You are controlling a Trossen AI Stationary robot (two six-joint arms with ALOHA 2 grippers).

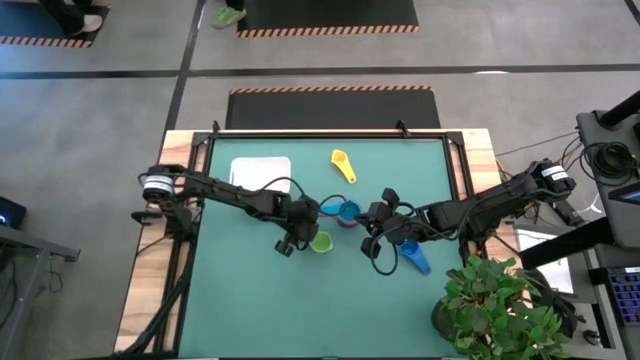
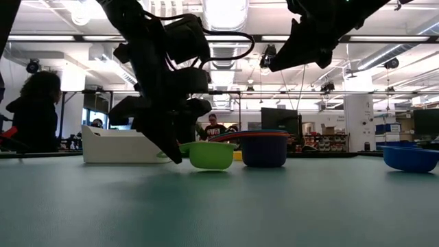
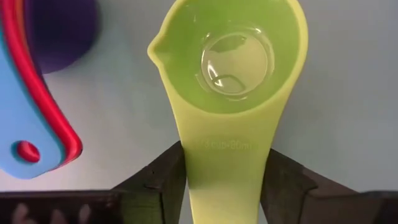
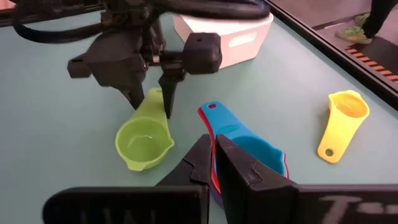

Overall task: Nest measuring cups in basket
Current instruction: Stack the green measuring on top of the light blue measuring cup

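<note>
High view: basket (image 1: pixel 261 171) bare at far left of table (image 1: pixel 250 290); yellow cup (image 1: pixel 343 165) and dark blue cup (image 1: pixel 415 259) loose; stack (image 1: pixel 345 211) mid-table.

Left wrist view: left tool (image 3: pixel 224 180) clamped on green cup (image 3: pixel 233 74) handle.

Right wrist view: right tool (image 4: pixel 214 155) slightly open, empty, over stack. Nesting partly done, outside basket.

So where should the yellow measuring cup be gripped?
By its flat handle, I'd say. The yellow cup lies alone and upright on the mat, handle flat, pointing away from the basket. Come from above, gripper fingers across the handle's narrow width; the bowl is too round to pinch securely.
</note>
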